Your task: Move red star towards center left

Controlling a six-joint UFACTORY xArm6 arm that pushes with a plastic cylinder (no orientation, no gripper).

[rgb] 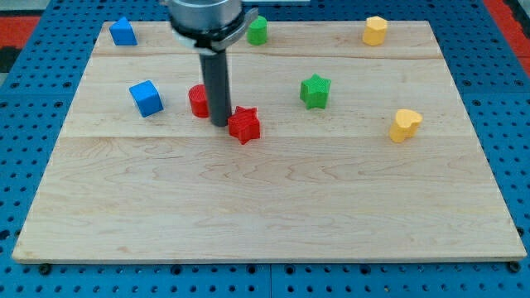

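Note:
The red star (244, 125) lies on the wooden board (265, 190), a little left of the middle and above it. My tip (219, 122) stands just left of the star, touching or nearly touching its left side. A red round block (199, 101) sits up and to the left of the tip, partly hidden behind the rod.
A blue cube (146, 98) lies left of the red blocks. A blue block (122, 31) sits at the top left. A green block (257, 31) is at the top centre, a green star (315, 91) right of centre. A yellow block (375, 31) sits top right, a yellow heart (405, 125) at the right.

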